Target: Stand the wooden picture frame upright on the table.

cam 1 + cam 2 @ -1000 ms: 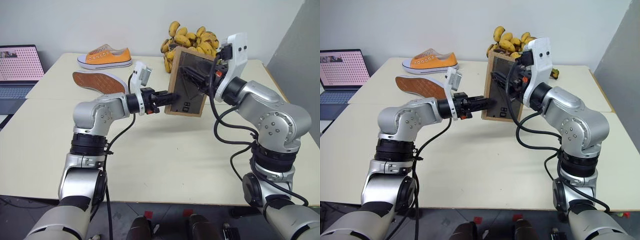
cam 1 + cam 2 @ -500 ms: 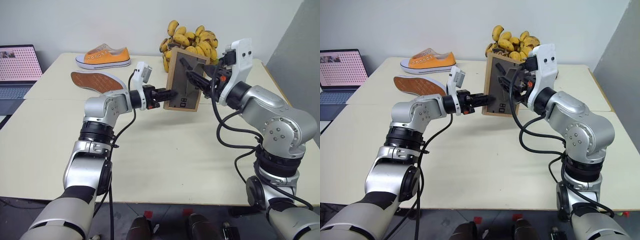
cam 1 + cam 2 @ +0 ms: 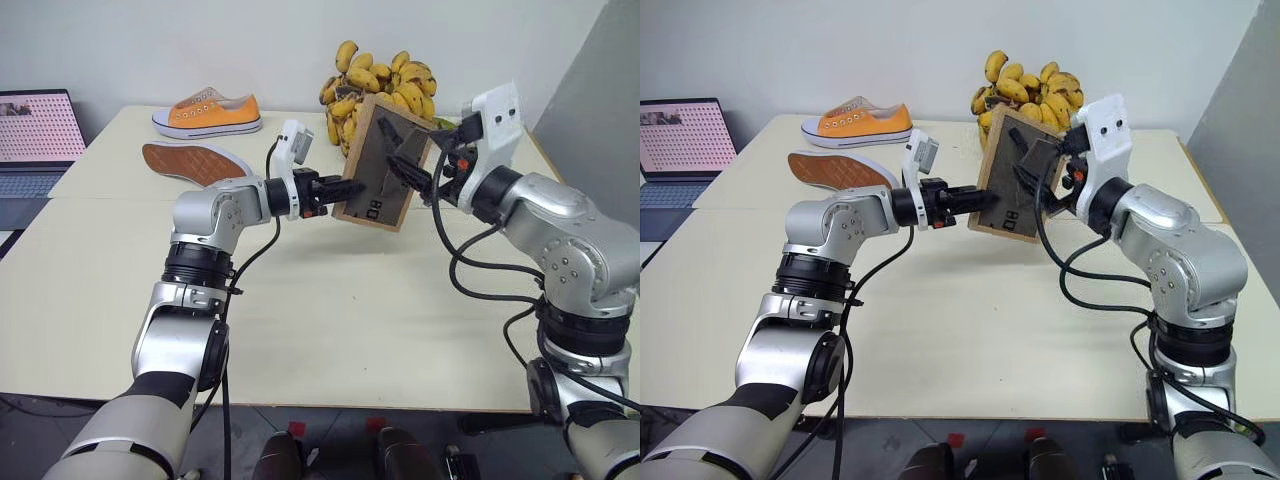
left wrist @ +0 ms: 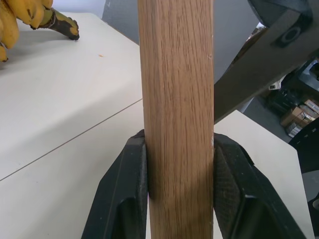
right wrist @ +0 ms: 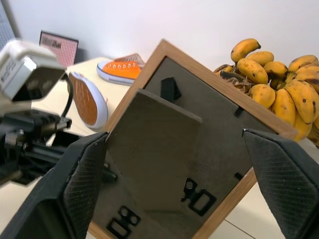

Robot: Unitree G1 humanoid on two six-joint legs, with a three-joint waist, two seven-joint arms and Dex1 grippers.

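Wooden picture frame [image 4: 177,124] edge pinched by left claw [image 4: 179,199], right claw [image 5: 174,184] spread

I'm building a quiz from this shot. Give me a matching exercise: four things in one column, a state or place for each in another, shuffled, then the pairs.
Things:
1. frame
2. left gripper
3. right gripper
4. bananas

States:
A. open, behind the frame's back
B. heaped at the table's far edge
C. tilted, lifted off the table
D. shut on the frame's side edge

Pairs: 1-C, 2-D, 3-A, 4-B
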